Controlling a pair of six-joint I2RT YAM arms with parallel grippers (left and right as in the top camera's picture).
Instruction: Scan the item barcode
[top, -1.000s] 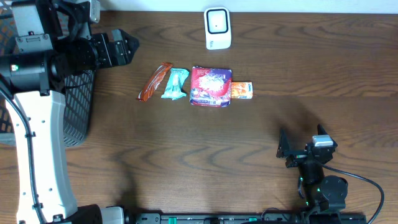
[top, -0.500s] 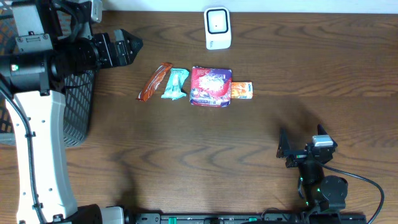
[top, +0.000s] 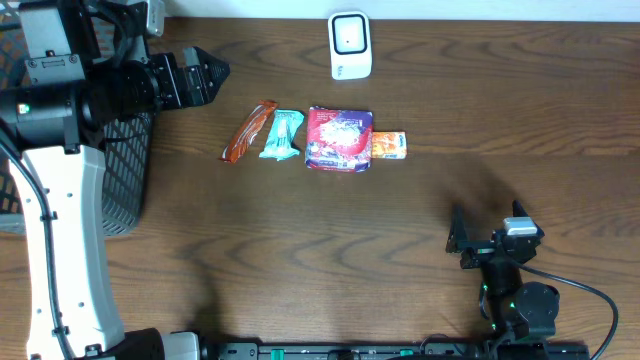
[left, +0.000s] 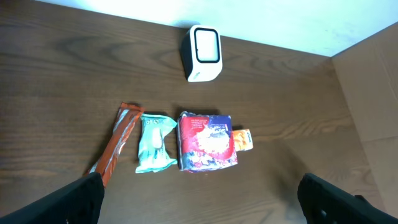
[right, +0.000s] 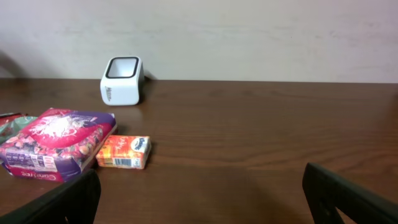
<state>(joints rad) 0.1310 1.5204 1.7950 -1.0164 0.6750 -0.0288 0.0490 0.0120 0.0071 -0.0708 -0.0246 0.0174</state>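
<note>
Four items lie in a row mid-table: a brown-orange bar (top: 249, 131), a teal packet (top: 282, 135), a red-purple pouch (top: 340, 139) and a small orange box (top: 389, 146). The white scanner (top: 350, 45) stands behind them near the far edge. My left gripper (top: 212, 76) hangs open and empty above the table, up and left of the bar. In the left wrist view, the row (left: 205, 142) and the scanner (left: 203, 53) lie beyond it. My right gripper (top: 480, 236) hovers open and empty at the front right. The right wrist view has a barcode on the orange box (right: 123, 152) facing it.
A black mesh basket (top: 125, 170) stands at the table's left edge under my left arm. Bare dark wood lies between the item row and my right gripper. A pale wall runs behind the scanner (right: 122, 81).
My left gripper has shifted slightly to the right, still open. The items, the scanner and the right arm have not moved.
</note>
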